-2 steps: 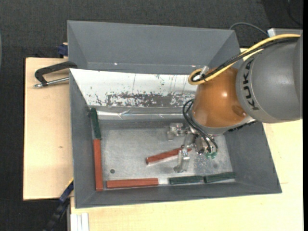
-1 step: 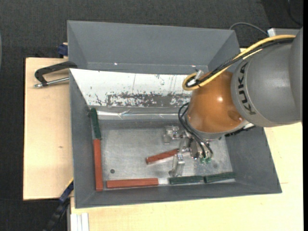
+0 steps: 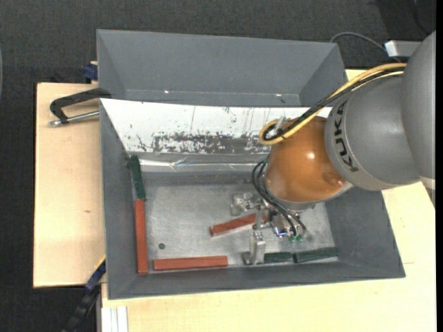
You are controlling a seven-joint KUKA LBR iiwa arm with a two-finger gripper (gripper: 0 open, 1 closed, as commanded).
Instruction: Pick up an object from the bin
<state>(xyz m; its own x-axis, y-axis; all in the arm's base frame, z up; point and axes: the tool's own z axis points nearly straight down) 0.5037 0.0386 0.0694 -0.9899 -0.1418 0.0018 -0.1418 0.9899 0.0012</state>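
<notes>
Camera view: the short red stick (image 3: 232, 225) lies flat on the floor of the bin (image 3: 118, 206), right of the middle, tilted so that its right end sits a little higher in the picture than its left. That right end runs up to the metal parts of the gripper (image 3: 257, 243), which hangs low over the floor there. Whether the two touch cannot be told, nor whether the gripper is open, closed or holding anything.

Just beside the gripper, along the front wall, lie two dark green sticks (image 3: 304, 256) end to end. Further left along the same wall is a long red bar (image 3: 190, 262). Another red bar (image 3: 141, 235) lies along the left wall, with a dark green bar (image 3: 136, 177) above it. These three lie well apart from the gripper.

The orange cover (image 3: 301, 168) on the wrist and the grey arm (image 3: 384, 133) hide the bin's right rear corner and part of the floor. Dark cables (image 3: 261, 185) under the cover blur the gripper's outline.

The short stick is a plain flat strip, brick red, and its whole visible length lies bare on the floor.
</notes>
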